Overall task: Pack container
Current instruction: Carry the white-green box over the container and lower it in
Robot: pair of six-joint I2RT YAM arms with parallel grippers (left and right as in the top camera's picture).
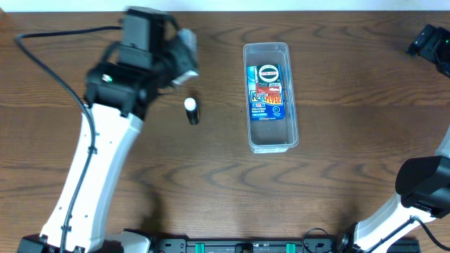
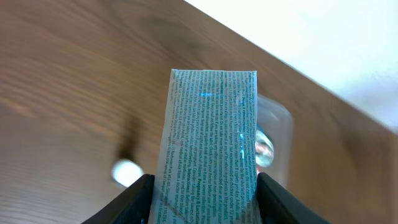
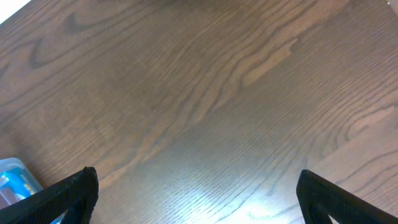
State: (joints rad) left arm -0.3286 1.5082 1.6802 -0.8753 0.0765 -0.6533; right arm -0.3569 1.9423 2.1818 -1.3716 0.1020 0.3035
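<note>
Left tool [image 2: 204, 186] is clamped on a small pale box with fine green print [image 2: 211, 124], one finger [image 2: 134, 200] on each long side, and the box sticks out past the tips. In the overhead view it sits left of centre over the tabletop [image 1: 337, 190], with the held box above the wood, apart from everything else. The container [image 1: 273, 144] rests on the tabletop right of centre, long axis running away from the robot. A blue printed box [image 1: 268, 93] lies flat inside it toward the far end, and the near end is bare. A small black tube with a white cap [image 1: 191, 111] stands on the tabletop between the left tool and the container, touching neither. Right tool [image 3: 196, 186] is at the far right edge, well apart from the container. Its fingers are spread wide with only wood between them.
</note>
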